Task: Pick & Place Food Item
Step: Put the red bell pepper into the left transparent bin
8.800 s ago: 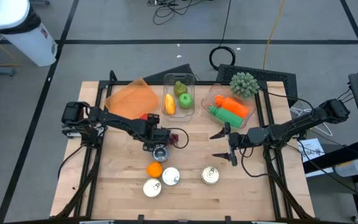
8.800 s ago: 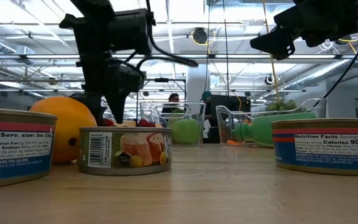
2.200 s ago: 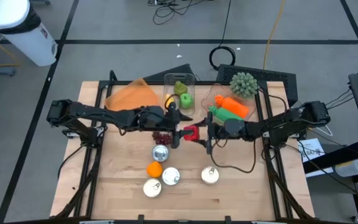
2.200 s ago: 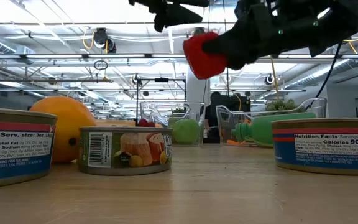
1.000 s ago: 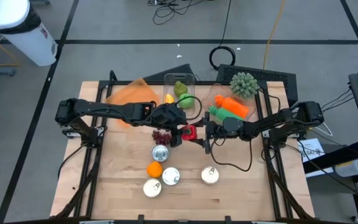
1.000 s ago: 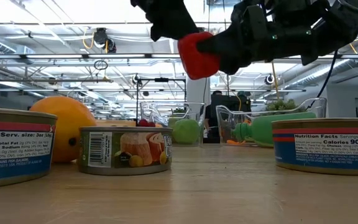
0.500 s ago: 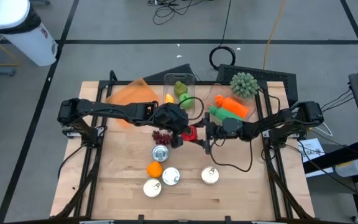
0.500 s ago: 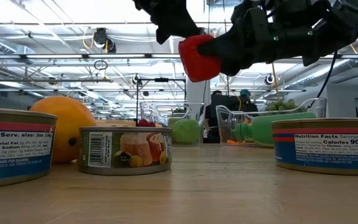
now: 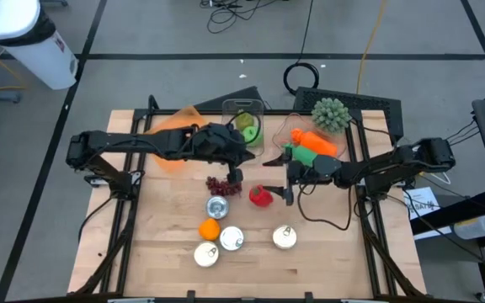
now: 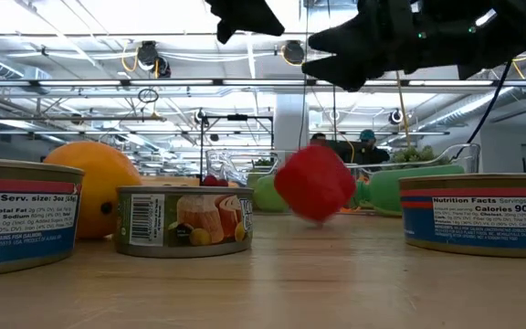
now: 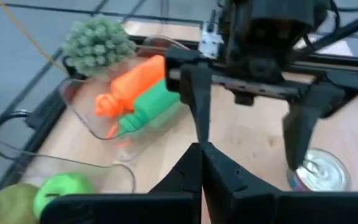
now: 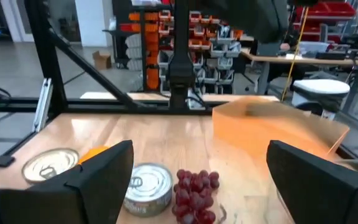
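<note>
1. High view showed you the red pepper [image 9: 260, 197] over the wooden table [image 9: 335, 252], near its middle, held by neither arm.
2. You had the right gripper [image 9: 281, 192] just beside the pepper on its right side, with its two fingers spread wide and nothing between them.
3. You had the left gripper [image 9: 234, 174] above a bunch of dark grapes [image 9: 218, 183], a little toward the back and left of the pepper. In the left wrist view its two fingers met at a point, so you could read them as closed and empty.
4. Low view showed you the pepper [image 10: 314, 182] blurred, low over the tabletop, between a tin can [image 10: 184, 220] and a second can [image 10: 478, 213]; you could not tell whether it touched the wood.
5. You could see an orange [image 9: 210, 229] with three cans in front of the grapes, toward the front edge.
6. You could see two clear containers at the back: one [image 9: 244, 108] with green and yellow fruit, the other [image 9: 286, 128] with an orange and a green bottle.
</note>
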